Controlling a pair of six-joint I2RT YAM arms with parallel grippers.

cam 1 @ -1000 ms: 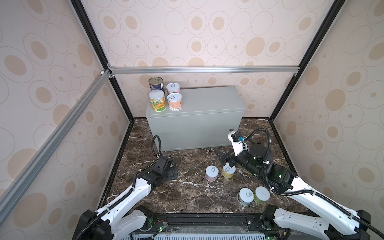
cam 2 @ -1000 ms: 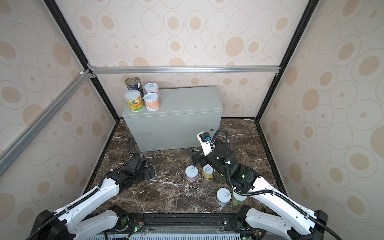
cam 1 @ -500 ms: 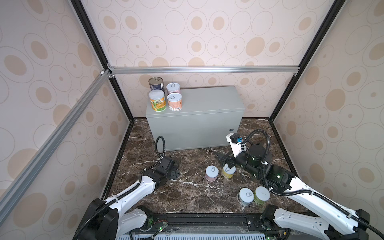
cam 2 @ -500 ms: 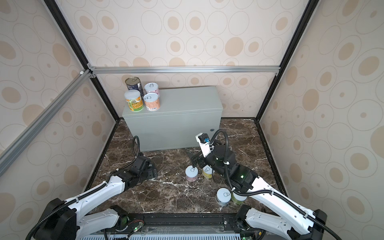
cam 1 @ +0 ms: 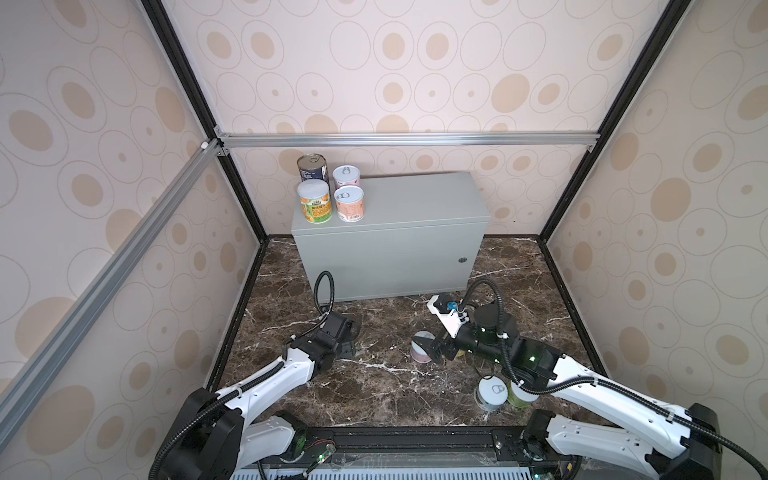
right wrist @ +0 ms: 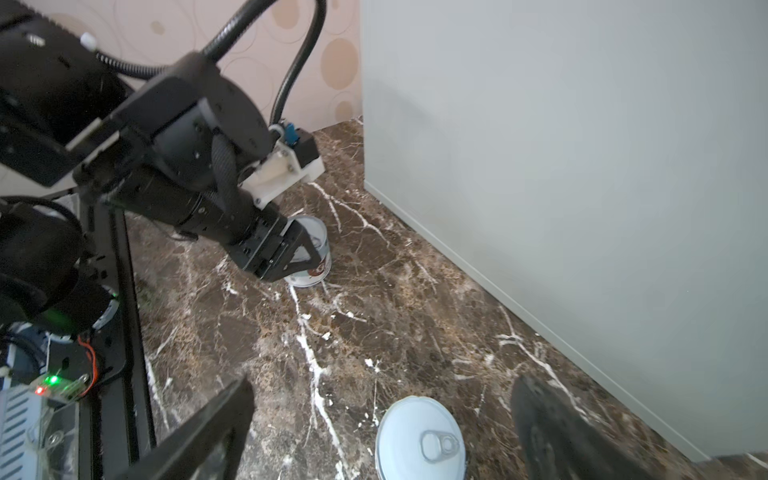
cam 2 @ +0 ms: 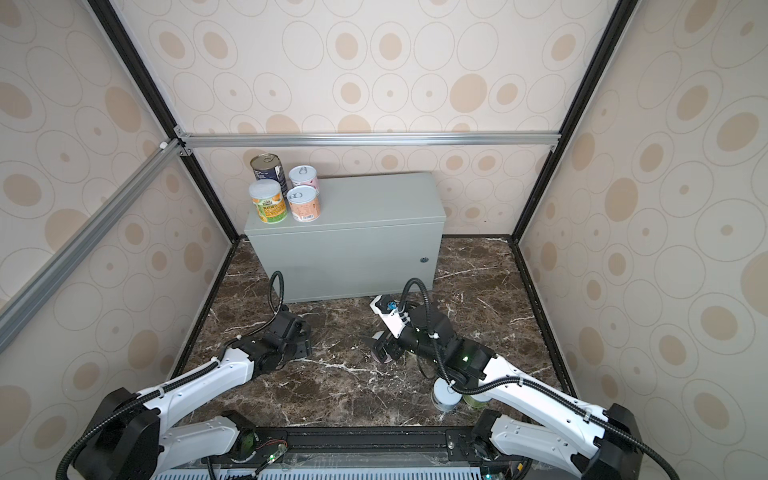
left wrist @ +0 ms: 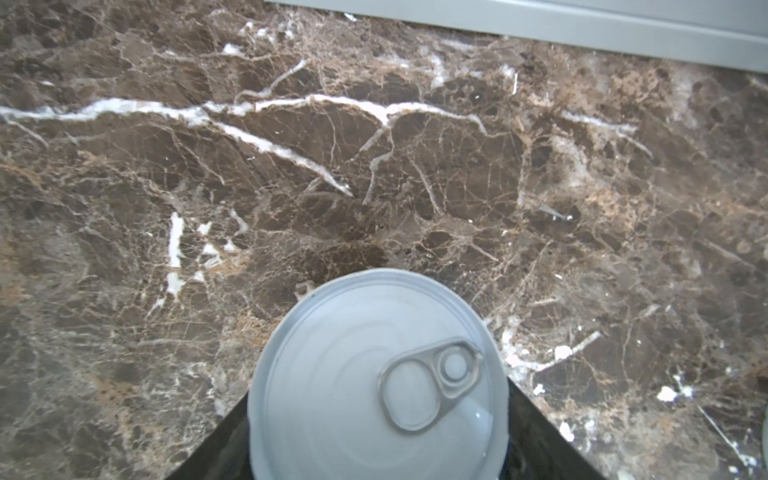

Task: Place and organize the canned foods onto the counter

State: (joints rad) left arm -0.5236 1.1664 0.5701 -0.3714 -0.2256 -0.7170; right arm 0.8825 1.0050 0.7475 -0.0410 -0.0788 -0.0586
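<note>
Left gripper (right wrist: 309, 249) just clamped white can (left wrist: 378, 374); right gripper (right wrist: 382, 386), jaws wide, coming down toward pink can (right wrist: 419, 442): centre it, then close.

Light-grey rectangular metal box counter (cam 1: 390, 199): flat top, round lock on its front.

Upright at its left end, two by two:
- tall dark-blue can (cam 1: 312, 166)
- pink-labelled can (cam 1: 346, 176)
- orange-and-green-labelled can (cam 1: 315, 201)
- salmon-labelled can (cam 1: 349, 203)

Upright on the marble floor (cam 1: 374, 390):
- pale pink can (cam 1: 417, 356)
- white can (cam 1: 492, 390) just beside a green can (cam 1: 523, 399)
- white-sided pull-tab can (right wrist: 311, 253) near the counter's left front
</note>
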